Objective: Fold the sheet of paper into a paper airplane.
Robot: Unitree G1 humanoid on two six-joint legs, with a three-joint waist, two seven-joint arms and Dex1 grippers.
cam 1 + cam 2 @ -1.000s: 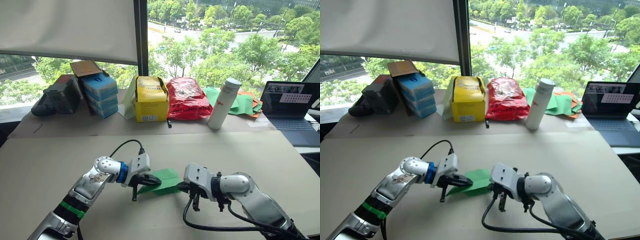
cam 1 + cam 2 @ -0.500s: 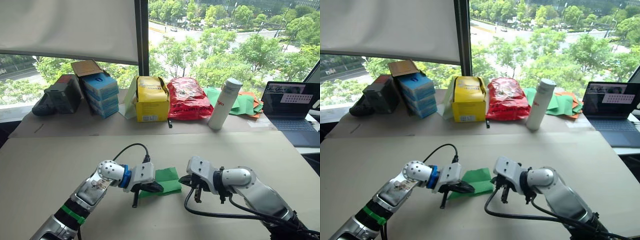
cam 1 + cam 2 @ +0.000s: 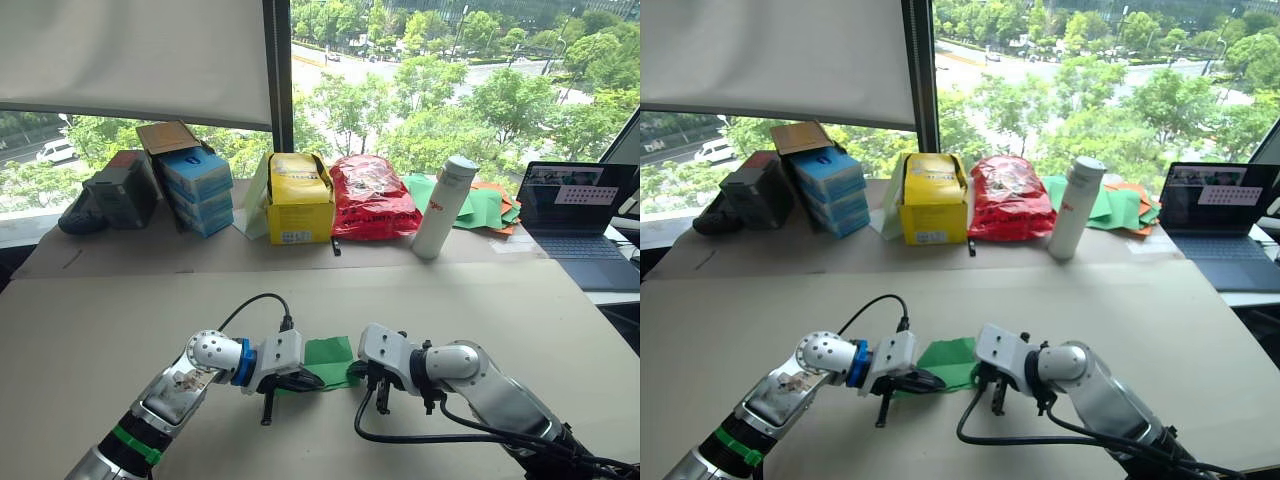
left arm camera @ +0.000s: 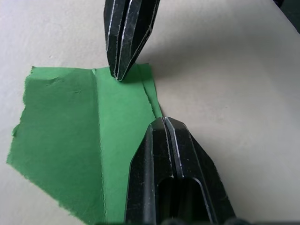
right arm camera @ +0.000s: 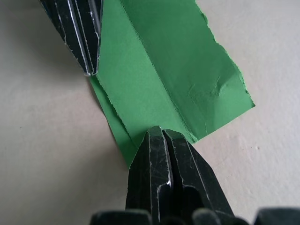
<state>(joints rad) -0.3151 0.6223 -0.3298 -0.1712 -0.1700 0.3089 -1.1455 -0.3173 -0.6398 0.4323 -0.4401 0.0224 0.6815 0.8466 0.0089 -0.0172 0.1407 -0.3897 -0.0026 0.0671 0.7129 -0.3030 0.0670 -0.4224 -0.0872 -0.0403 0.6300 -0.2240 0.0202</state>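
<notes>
Pressing down from both ends, the two grippers have the sheet of paper pinned flat on the tan table, well in front of the yellow box and a bit to its right. The left gripper sits on the paper's left end and the right gripper on its right end, tips pointing toward each other.

In the wrist views both sets of fingers look squeezed together into one closed wedge, nothing between them, just the tips resting on the green. The left gripper's fingers lie over the paper near one edge, with the right gripper's tip touching the far end of the same fold. From the right wrist, its fingers sit just beside the long crease running down the middle of the sheet.

The paper is folded lengthwise, with a narrow extra strip along one side and one ragged torn-looking edge.

Behind the yellow box line: a red bag just right of it, then a white bottle, a heap of green and orange sheets, and a laptop furthest right. Blue boxes stand to its left.
</notes>
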